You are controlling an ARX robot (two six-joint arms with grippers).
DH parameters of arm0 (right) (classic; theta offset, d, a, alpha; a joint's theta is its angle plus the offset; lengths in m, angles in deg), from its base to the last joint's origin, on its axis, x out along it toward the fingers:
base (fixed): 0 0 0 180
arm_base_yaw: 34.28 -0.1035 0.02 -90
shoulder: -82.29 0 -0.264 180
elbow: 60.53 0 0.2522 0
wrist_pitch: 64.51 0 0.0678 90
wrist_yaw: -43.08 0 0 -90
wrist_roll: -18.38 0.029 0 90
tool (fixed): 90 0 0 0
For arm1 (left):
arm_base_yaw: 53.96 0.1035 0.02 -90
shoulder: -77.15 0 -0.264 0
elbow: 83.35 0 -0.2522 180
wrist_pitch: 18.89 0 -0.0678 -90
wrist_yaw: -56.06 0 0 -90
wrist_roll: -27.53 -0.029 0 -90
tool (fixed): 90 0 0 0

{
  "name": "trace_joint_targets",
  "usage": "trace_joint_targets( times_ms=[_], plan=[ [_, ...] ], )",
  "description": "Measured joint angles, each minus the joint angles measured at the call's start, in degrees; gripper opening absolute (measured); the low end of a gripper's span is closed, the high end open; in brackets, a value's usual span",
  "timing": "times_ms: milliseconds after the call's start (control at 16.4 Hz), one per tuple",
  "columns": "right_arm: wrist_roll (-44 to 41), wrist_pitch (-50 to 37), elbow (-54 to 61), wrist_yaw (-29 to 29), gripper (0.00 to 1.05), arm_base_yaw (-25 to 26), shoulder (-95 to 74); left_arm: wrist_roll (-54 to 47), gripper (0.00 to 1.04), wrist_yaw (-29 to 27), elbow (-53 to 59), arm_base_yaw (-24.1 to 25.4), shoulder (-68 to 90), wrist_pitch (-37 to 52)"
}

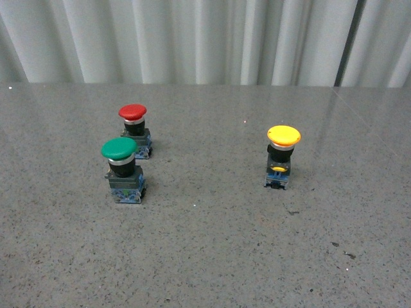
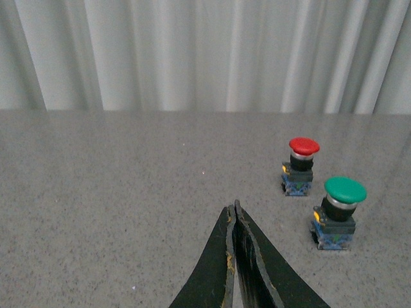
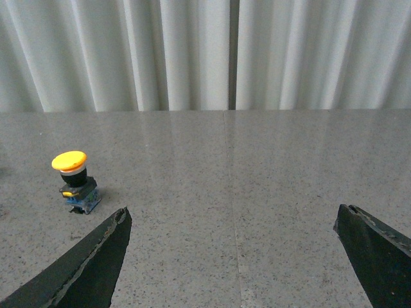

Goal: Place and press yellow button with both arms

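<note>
The yellow button (image 1: 282, 156) stands upright on the grey stone table, right of centre in the front view. It also shows in the right wrist view (image 3: 74, 181), beyond and to one side of my right gripper (image 3: 232, 215), which is wide open and empty. My left gripper (image 2: 234, 208) is shut on nothing, its black fingers pressed together above bare table. Only a sliver of my left arm shows in the front view.
A green-capped button (image 1: 122, 169) and a red-capped button (image 1: 135, 130) stand close together left of centre; both also show in the left wrist view, green (image 2: 339, 212) and red (image 2: 300, 165). A white pleated curtain (image 1: 192, 38) hangs behind the table's far edge.
</note>
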Motion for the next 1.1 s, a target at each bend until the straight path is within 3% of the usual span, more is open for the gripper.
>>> trace_joint_targets(
  times_ms=[610, 671, 977, 1099],
  plan=[
    [0.0, 0.0, 0.0, 0.0, 0.98, 0.0, 0.0, 0.0, 0.02, 0.0, 0.0, 0.0, -11.5, -11.4],
    [0.0, 0.0, 0.0, 0.0, 0.98, 0.0, 0.0, 0.0, 0.02, 0.2, 0.0, 0.0, -16.8, -19.5],
    [0.0, 0.0, 0.0, 0.0, 0.98, 0.0, 0.0, 0.0, 0.02, 0.0, 0.0, 0.0, -20.1, -20.2],
    [0.0, 0.0, 0.0, 0.0, 0.98, 0.0, 0.0, 0.1, 0.21, 0.0, 0.0, 0.0, -20.1, -20.3]
  ],
)
